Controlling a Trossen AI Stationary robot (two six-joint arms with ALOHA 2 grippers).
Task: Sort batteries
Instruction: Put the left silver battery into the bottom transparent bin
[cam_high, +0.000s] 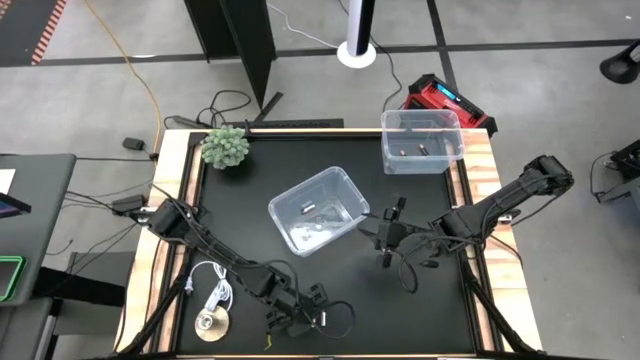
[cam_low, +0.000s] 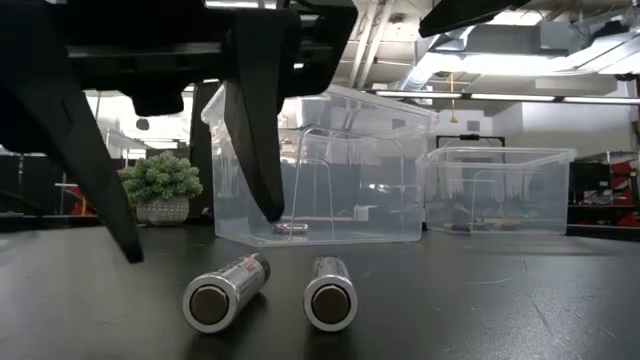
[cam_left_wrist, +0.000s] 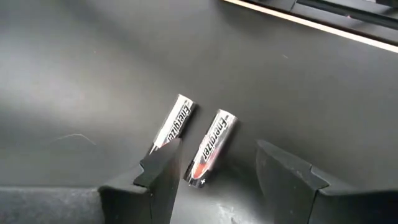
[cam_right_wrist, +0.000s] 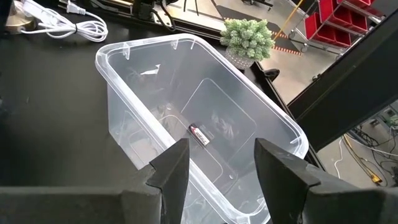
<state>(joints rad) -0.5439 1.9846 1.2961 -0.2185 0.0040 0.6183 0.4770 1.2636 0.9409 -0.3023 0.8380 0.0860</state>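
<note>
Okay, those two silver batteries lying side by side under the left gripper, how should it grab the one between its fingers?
Grip that silver battery across the middle of its barrel, coming straight down from above. It lies flat on the black table, so only its rounded sides are reachable. The left gripper hangs open over it; one finger must slip into the narrow gap beside the neighbouring battery.
</note>
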